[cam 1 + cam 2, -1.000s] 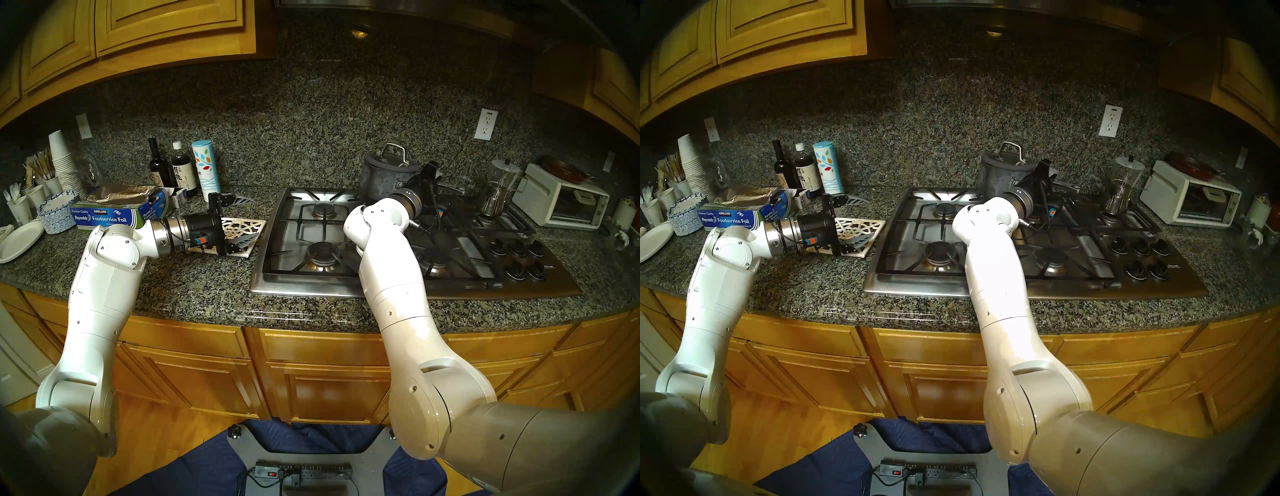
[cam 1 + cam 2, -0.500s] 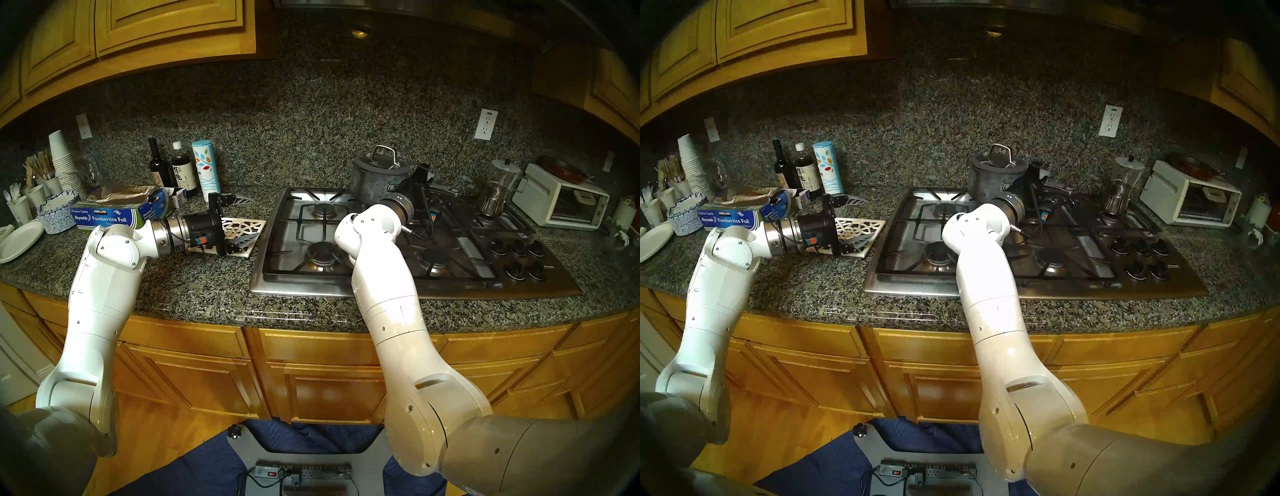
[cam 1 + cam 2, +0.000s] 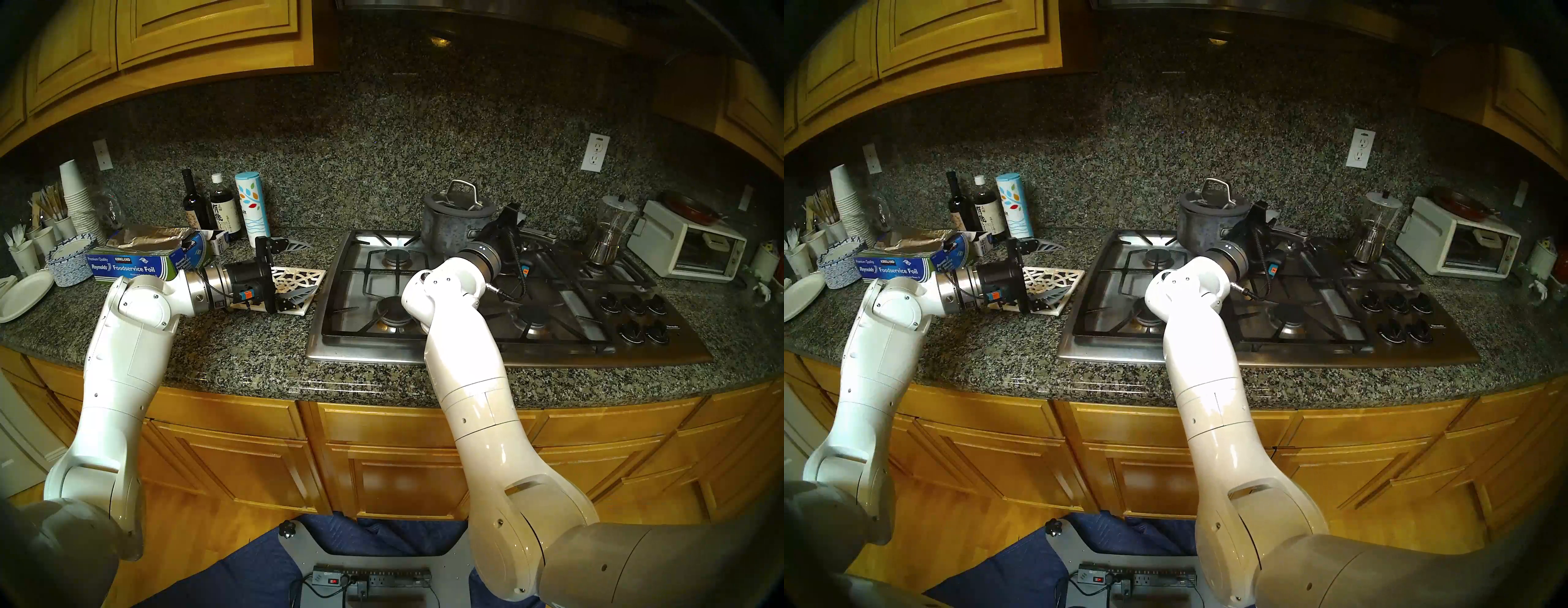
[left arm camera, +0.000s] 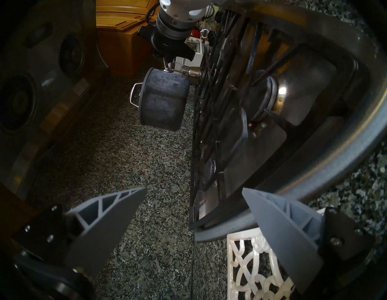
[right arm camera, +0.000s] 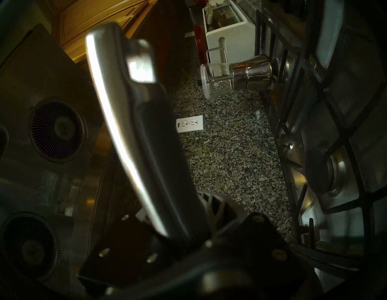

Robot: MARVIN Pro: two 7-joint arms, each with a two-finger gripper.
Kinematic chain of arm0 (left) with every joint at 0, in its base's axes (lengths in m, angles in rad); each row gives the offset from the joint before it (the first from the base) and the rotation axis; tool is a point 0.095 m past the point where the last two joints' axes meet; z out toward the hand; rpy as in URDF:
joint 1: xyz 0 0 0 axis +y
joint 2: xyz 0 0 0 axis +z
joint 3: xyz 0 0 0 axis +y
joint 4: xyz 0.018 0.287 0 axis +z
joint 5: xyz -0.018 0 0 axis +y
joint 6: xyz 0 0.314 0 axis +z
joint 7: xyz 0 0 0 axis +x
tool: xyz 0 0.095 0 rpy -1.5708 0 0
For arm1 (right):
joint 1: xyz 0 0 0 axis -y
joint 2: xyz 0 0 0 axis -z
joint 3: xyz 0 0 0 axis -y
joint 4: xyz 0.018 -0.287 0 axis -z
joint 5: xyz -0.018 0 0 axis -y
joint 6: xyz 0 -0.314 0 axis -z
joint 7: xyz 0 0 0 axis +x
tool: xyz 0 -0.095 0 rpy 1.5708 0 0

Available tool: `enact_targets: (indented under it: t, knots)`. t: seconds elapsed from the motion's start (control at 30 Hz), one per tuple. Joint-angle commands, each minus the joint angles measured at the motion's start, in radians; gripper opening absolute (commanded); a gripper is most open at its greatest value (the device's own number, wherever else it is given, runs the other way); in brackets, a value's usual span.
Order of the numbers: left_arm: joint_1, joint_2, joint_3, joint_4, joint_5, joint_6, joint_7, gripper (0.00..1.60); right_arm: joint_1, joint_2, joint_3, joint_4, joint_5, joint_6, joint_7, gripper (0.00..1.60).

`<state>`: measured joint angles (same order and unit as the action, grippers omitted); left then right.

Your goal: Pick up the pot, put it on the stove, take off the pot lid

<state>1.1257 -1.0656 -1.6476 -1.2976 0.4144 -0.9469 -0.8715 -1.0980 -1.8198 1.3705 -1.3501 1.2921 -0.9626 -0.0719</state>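
Item: right gripper [image 5: 184,226], our fingers clamped on the long metal handle [image 5: 134,134] of the pot [image 3: 454,227]; in the right wrist view the handle runs from between the fingers up toward 11 o'clock, blurred and filling the middle of the frame, so the fingertips themselves are mostly hidden behind it

Item: pot, dark grey, mottled, seen in the head view at 10 o'clock from our right wrist, over the back edge of the stove [image 3: 424,354]. The left wrist view shows its base clear of the grates, with a gap between. Its handle, the long axis, points toward 3 o'clock in the head view, passing through our gripper and out beyond it toward the coffee pot [image 3: 611,231]

Item: pot lid [image 3: 460,199], seated on the pot, silver loop handle uppermost; the glass centre is hard to make out

Item: left gripper [image 4: 194,211], fingers spread wide, holding nothing, at 9 o'clock from the stove, above the white trivet [image 3: 297,280]

Hidden: our right forearm covers part of the middle grates and front-left burner
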Motion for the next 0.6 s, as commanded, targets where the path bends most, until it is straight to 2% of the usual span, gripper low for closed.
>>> enact_targets:
  t: [0.0,0.03,0.07,0.17,0.2,0.57]
  knots:
    - [-0.034,0.002,-0.011,-0.02,-0.009,-0.002,0.009,1.6,0.03,-0.024,-0.053,-0.106,-0.057,0.003,0.035,0.0]
    - [-0.034,0.002,-0.011,-0.02,-0.008,-0.002,0.009,1.6,0.019,-0.015,-0.064,-0.133,-0.057,0.003,0.027,0.0]
    - [-0.034,0.002,-0.011,-0.02,-0.008,-0.002,0.009,1.6,0.022,-0.02,-0.064,-0.118,-0.06,0.003,0.03,0.0]
    - [-0.034,0.002,-0.011,-0.02,-0.008,-0.002,0.009,1.6,0.001,-0.004,-0.092,-0.154,-0.066,0.003,0.013,0.0]
    - [-0.034,0.002,-0.011,-0.02,-0.008,-0.002,0.009,1.6,0.006,-0.017,-0.087,-0.129,-0.071,0.003,0.019,0.0]
    - [-0.034,0.002,-0.011,-0.02,-0.008,-0.002,0.009,1.6,-0.045,0.032,-0.171,-0.208,-0.089,0.003,-0.033,0.0]
